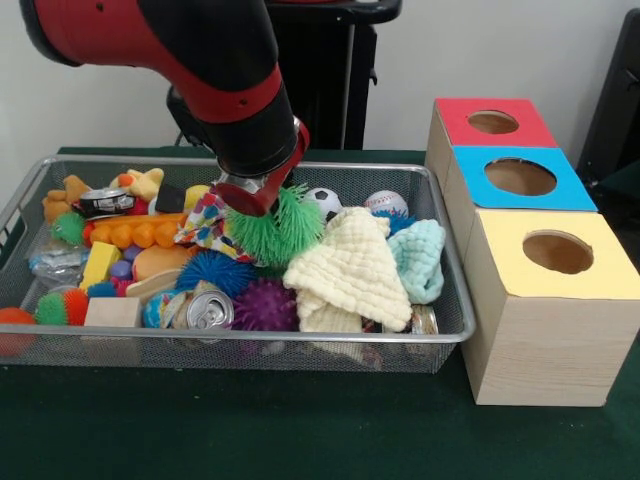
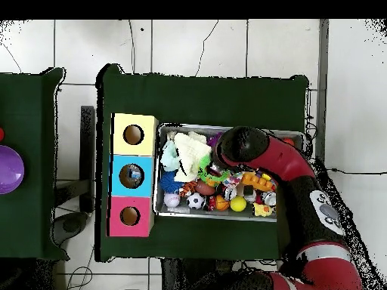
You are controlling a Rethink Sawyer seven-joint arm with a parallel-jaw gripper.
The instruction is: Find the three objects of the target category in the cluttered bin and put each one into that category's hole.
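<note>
A wire mesh bin [image 1: 300, 338] holds a jumble of toys, balls, cloths and cans. My gripper [image 1: 262, 207] reaches down into its middle, right against a green spiky ball [image 1: 278, 228] that hides its tips. Beside that ball lie a blue spiky ball [image 1: 213, 270] and a purple spiky ball [image 1: 265, 305]. To the bin's right stand three wooden boxes with holes: red top [image 1: 492, 122], blue top [image 1: 520, 177], yellow top [image 1: 557, 252]. In the overhead view the arm [image 2: 261, 155] covers the gripper, and something shows inside the blue box's hole [image 2: 132, 175].
A cream knitted cloth [image 1: 350, 275] and a mint cloth [image 1: 418, 258] pile up at the bin's right end. A drink can [image 1: 208, 310], a small soccer ball [image 1: 323, 201], a baseball [image 1: 386, 203] and an orange toy [image 1: 140, 233] also lie inside. Green cloth covers the table [image 1: 250, 420].
</note>
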